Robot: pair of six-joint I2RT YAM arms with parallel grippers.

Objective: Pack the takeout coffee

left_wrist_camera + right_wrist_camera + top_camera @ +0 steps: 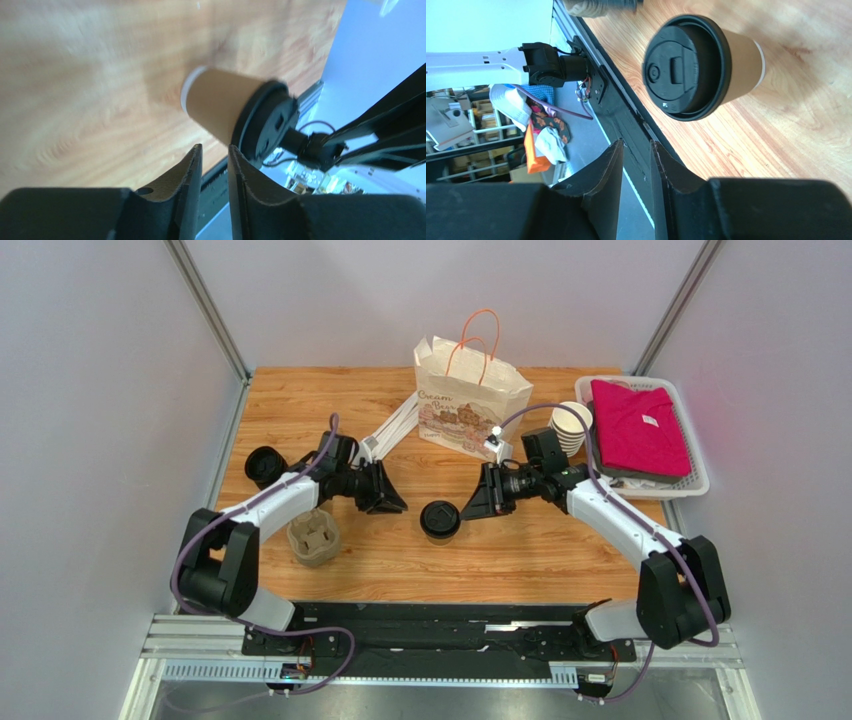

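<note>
1. Takeout coffee [440, 519]: stands upright on the wooden table [400, 575], in the middle of the near half, black lid [678, 67] pressed on top, tan paper wall tapering down to the board.
2. Sits between the two grippers, held by neither.
3. Right gripper [636, 143]: hangs low just beside the takeout coffee on its right, tips aimed at it. Jaws parted by a narrow slit, nothing between them. Seen from its own wrist camera, a clear gap of table separates fingers and lid.
4. Left gripper [215, 148]: hangs low to the left of the takeout coffee, a little farther off, tips pointing toward it. Jaws likewise only narrowly apart and empty.
5. Pulp cup tray [313, 537]: lies left of the takeout coffee, apart from it, beside the left forearm.
6. Black round object [265, 467]: sits beyond the left arm near the table's left edge; too small to tell what.
7. Orange-handled paper bag [470, 405]: stands upright behind the takeout coffee at the far middle of the table, well apart from it, printed face toward the arms.
8. White strips [395, 428]: slant from the bag's left side toward the left wrist.
9. Stack of lidless cups [572, 425]: stands upright just right of the bag, against the white basket [690, 485].
10. Pink folded cloth [638, 425]: rests in that basket at the far right.
</note>
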